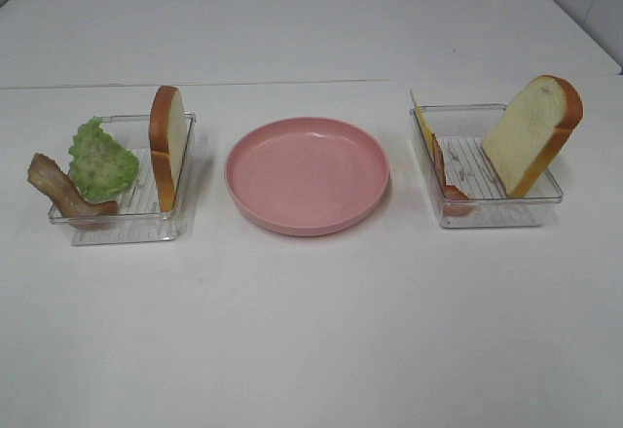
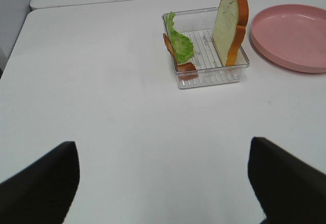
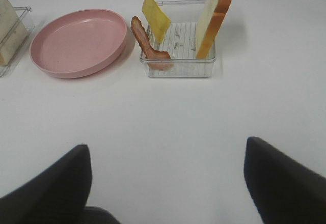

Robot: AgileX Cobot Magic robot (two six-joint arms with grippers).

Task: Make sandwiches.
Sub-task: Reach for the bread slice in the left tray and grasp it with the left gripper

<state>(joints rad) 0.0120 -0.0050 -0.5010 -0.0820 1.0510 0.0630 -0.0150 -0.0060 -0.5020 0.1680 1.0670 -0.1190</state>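
The left clear tray (image 1: pixel 127 226) holds an upright bread slice (image 1: pixel 167 144), ruffled green lettuce (image 1: pixel 101 160) and a brown bacon strip (image 1: pixel 60 191) hanging over its left rim. The right clear tray (image 1: pixel 496 216) holds a leaning bread slice (image 1: pixel 533 134), a yellow cheese slice (image 1: pixel 421 123) and a bacon strip (image 1: pixel 445 180). Neither arm shows in the exterior high view. My left gripper (image 2: pixel 162 145) is open and empty, well short of the left tray (image 2: pixel 211 79). My right gripper (image 3: pixel 166 146) is open and empty, short of the right tray (image 3: pixel 178 68).
An empty pink round plate (image 1: pixel 308 173) sits between the two trays. It also shows in the left wrist view (image 2: pixel 290 35) and the right wrist view (image 3: pixel 79 40). A seam between white tables (image 1: pixel 292 83) runs behind the trays.
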